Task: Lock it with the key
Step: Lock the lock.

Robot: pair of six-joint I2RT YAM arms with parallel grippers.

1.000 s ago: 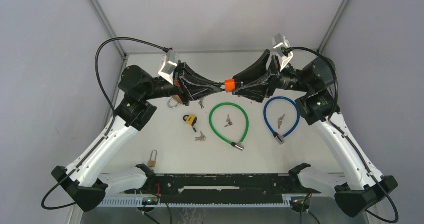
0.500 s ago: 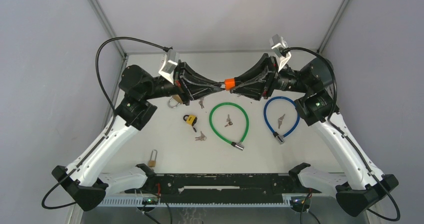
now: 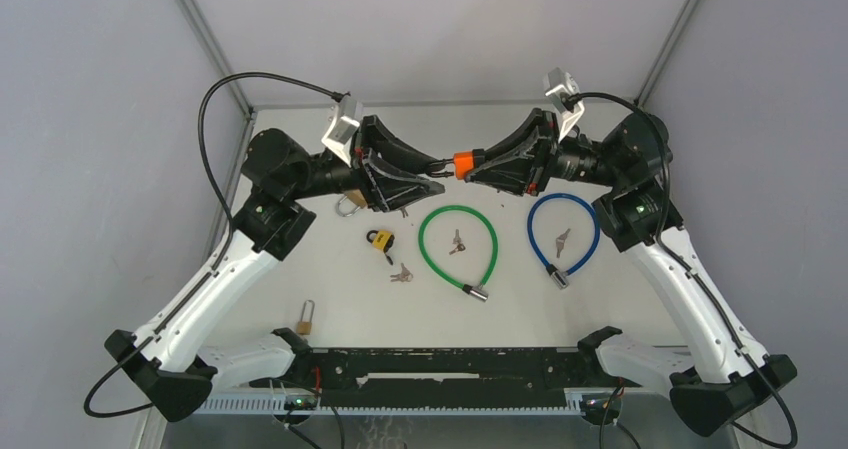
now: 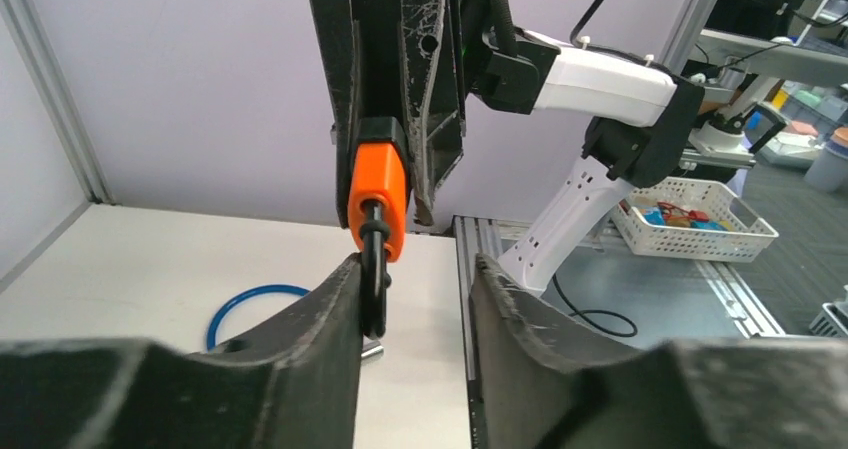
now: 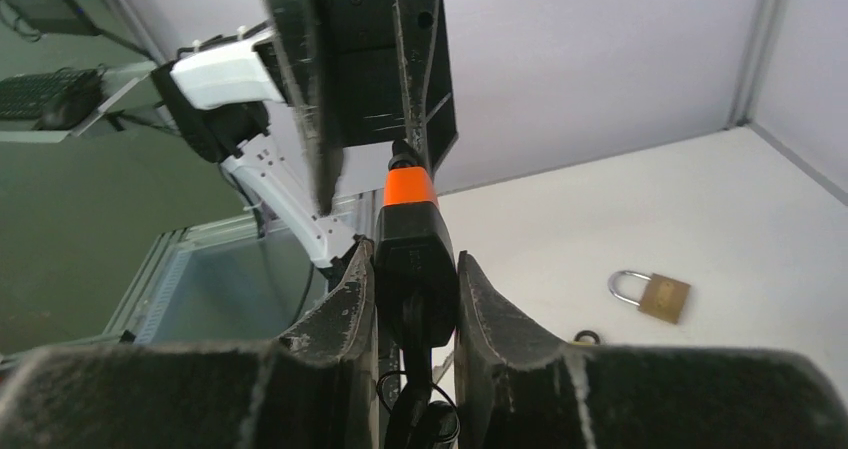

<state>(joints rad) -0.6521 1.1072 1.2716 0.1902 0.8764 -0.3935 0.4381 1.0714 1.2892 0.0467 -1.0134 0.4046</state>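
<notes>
Top view: the left claw (image 3: 438,172), pinched shut a second ago, now stands apart. The right claw (image 3: 472,166) has narrowed onto the orange padlock (image 3: 462,164), held above the tabletop (image 3: 520,309).
Left wrist: the padlock's black shackle (image 4: 374,279) lies against one left finger.
Right wrist: the right claw is clamped on the padlock's black end.

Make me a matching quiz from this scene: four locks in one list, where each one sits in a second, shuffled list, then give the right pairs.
1. orange padlock
2. green cable lock
3. blue cable lock
4. long-shackle brass padlock

A. lying alone at the table's near left
B. clamped in the right hand, above the table
C. looped on the table's right side
D. looped at the table's middle

Pairs: 1-B, 2-D, 3-C, 4-A
</notes>
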